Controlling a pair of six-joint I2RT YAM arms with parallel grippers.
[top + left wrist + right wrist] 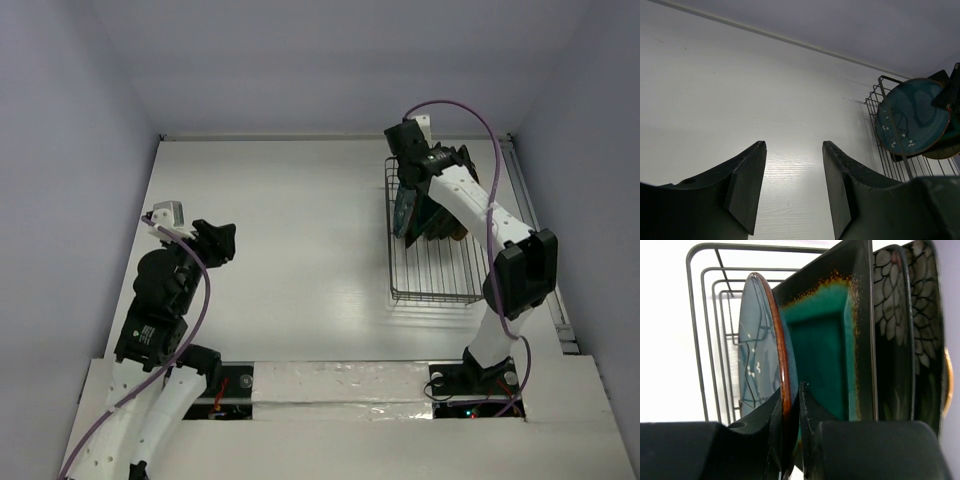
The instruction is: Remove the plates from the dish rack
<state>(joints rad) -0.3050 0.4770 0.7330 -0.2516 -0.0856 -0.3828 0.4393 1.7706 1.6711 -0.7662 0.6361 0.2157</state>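
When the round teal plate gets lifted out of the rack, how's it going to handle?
Probably slippery: the round teal plate looks glossy, and the right hand pinches only its rim. Likely rigid, but could chip against the square plate close beside it.

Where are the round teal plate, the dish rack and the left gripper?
round teal plate (910, 117): left wrist view, middle of its glazed face.
dish rack (435, 275): top view, bare wire floor at its near end.
left gripper (794, 150): left wrist view, gap midway between its fingertips.
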